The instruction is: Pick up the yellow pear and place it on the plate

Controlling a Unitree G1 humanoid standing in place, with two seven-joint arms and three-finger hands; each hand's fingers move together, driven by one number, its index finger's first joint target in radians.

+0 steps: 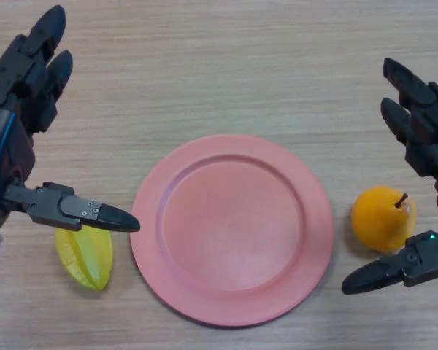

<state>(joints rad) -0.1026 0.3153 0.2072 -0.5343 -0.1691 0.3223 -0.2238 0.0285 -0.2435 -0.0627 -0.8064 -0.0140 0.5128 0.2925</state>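
Observation:
A yellow-orange pear (382, 218) with a dark stem lies on the wooden table, just right of the pink plate (232, 227). The plate is bare and sits in the middle. My right hand (423, 131) is open at the right edge; its fingers are above and behind the pear and its thumb (394, 271) is just in front of it, not touching. My left hand (22, 87) is open at the left edge, its thumb (87, 211) reaching over a yellow star fruit (84, 257).
The star fruit lies left of the plate, near the table's front. The wooden table (219, 65) extends behind the plate.

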